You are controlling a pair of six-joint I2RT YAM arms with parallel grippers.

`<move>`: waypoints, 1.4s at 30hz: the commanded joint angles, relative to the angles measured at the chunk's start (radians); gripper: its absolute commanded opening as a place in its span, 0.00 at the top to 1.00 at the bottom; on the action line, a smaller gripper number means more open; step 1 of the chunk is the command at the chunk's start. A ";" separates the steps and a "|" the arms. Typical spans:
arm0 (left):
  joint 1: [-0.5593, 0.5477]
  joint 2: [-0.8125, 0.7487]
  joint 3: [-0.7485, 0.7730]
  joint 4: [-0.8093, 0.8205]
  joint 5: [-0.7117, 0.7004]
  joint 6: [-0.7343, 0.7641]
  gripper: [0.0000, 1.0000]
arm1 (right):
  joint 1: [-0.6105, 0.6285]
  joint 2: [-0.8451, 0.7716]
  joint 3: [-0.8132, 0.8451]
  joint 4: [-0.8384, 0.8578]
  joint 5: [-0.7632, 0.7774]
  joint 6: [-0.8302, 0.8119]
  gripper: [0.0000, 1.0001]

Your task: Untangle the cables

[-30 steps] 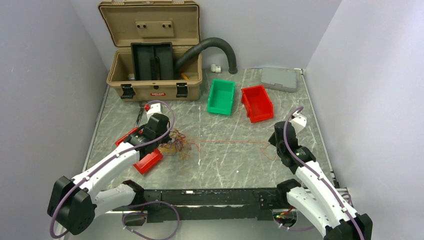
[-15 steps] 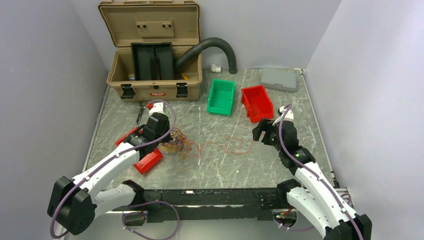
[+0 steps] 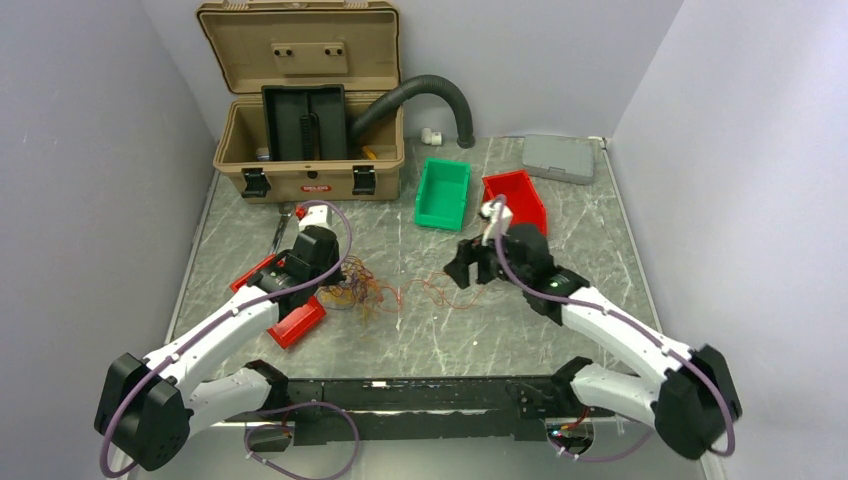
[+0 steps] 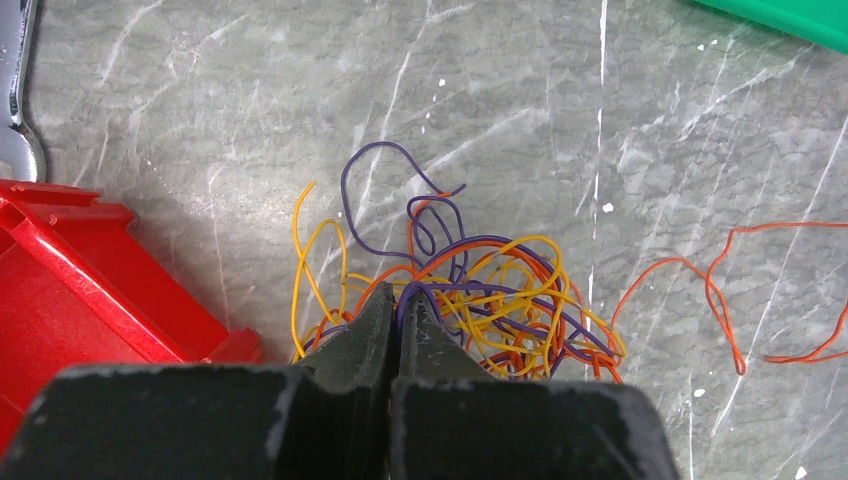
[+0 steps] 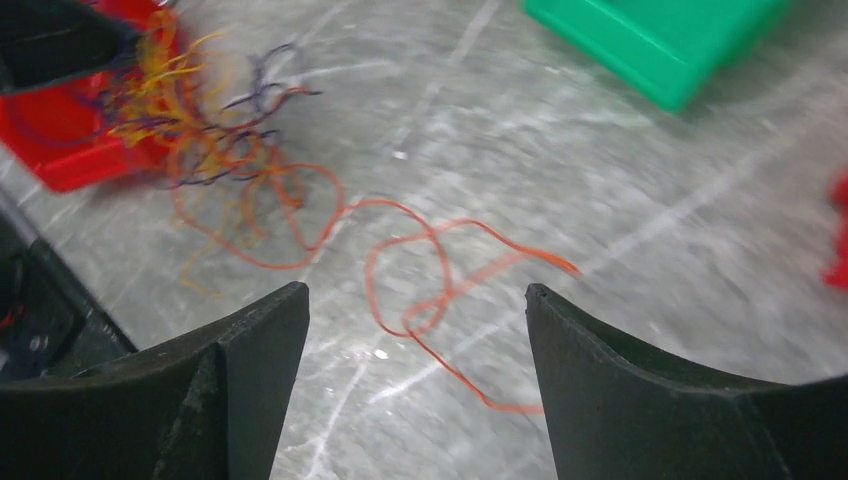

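Left end effector (image 4: 393, 300) grips cables (image 4: 500, 285); right one (image 5: 415, 292) gapes.

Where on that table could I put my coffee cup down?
Bare marble lies right of the red bin, in front of the grey case, and between the loose orange strand and the black rail. It's crowded on the left, around the tangled cables and the red tray.
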 commanded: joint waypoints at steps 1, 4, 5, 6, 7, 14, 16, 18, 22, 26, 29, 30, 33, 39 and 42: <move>-0.001 -0.017 0.011 0.032 0.012 0.011 1.00 | 0.123 0.150 0.131 0.128 -0.089 -0.150 0.19; -0.002 -0.019 0.011 0.032 0.011 0.008 1.00 | 0.187 0.261 0.190 0.161 -0.152 -0.170 0.19; -0.005 -0.021 0.011 0.030 0.011 0.009 1.00 | 0.201 0.304 0.201 0.191 -0.166 -0.167 0.19; -0.005 -0.021 0.011 0.028 0.010 0.008 1.00 | 0.213 0.334 0.209 0.214 -0.174 -0.158 0.18; -0.006 -0.023 0.011 0.026 0.008 0.008 1.00 | 0.223 0.358 0.218 0.235 -0.179 -0.147 0.18; -0.012 -0.022 0.011 0.032 0.013 0.006 1.00 | 0.293 0.531 0.304 0.356 -0.177 -0.061 0.21; -0.012 -0.018 0.013 0.029 0.014 0.006 1.00 | 0.313 0.573 0.335 0.361 -0.178 -0.055 0.24; -0.013 -0.016 0.014 0.027 0.011 0.007 1.00 | 0.330 0.606 0.355 0.371 -0.183 -0.050 0.25; -0.014 -0.019 0.015 0.023 0.001 0.012 1.00 | 0.347 0.656 0.356 0.413 -0.205 -0.019 0.29; -0.014 -0.020 0.013 0.021 -0.008 0.014 1.00 | 0.356 0.682 0.326 0.445 -0.200 0.013 0.50; -0.014 -0.016 0.018 0.008 -0.023 0.012 1.00 | 0.355 0.649 0.275 0.461 -0.171 0.040 0.96; -0.013 -0.015 0.022 -0.002 -0.041 0.005 1.00 | 0.352 0.625 0.250 0.462 -0.146 0.049 1.00; -0.009 -0.006 0.032 -0.046 -0.120 -0.052 1.00 | 0.330 0.511 0.157 0.434 -0.047 0.062 1.00; 0.027 0.019 0.036 -0.108 -0.167 -0.150 1.00 | 0.159 0.173 -0.007 0.167 0.276 0.180 1.00; 0.041 0.036 0.041 -0.127 -0.174 -0.172 1.00 | 0.027 0.011 -0.054 0.005 0.392 0.208 1.00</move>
